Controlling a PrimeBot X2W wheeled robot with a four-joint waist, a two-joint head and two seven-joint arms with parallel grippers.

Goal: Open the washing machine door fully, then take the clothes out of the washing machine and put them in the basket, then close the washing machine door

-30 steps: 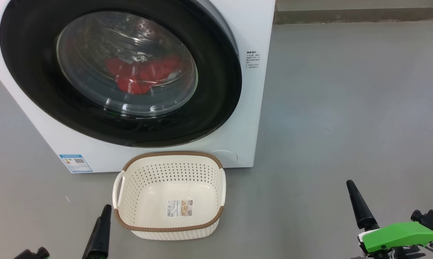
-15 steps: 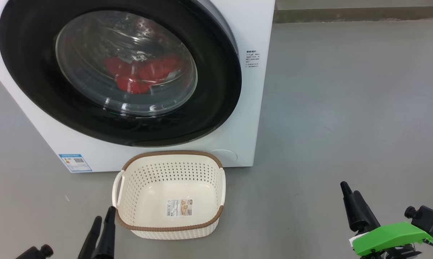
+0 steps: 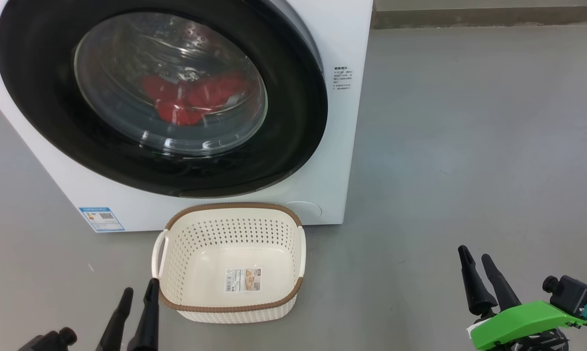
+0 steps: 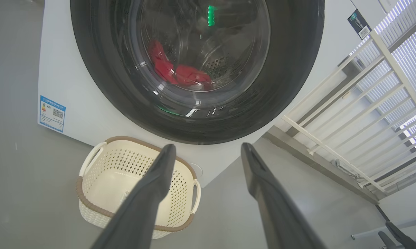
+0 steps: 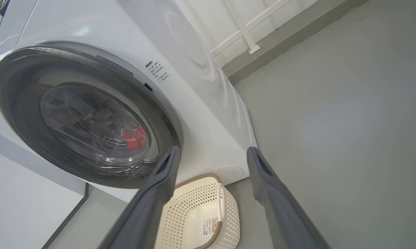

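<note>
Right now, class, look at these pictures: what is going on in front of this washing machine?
A two-armed robot faces the washing machine, with nothing handled yet. The washing machine door is shut, and the red clothes lie inside behind it. The basket sits on the floor just in front of the machine, with no clothes in it. Both pairs of jaws, left and right, stand open and empty, low on either side of the basket.

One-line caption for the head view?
Red clothes behind the closed washing machine door, basket on the floor before it, left gripper and right gripper low, jaws open.
</note>
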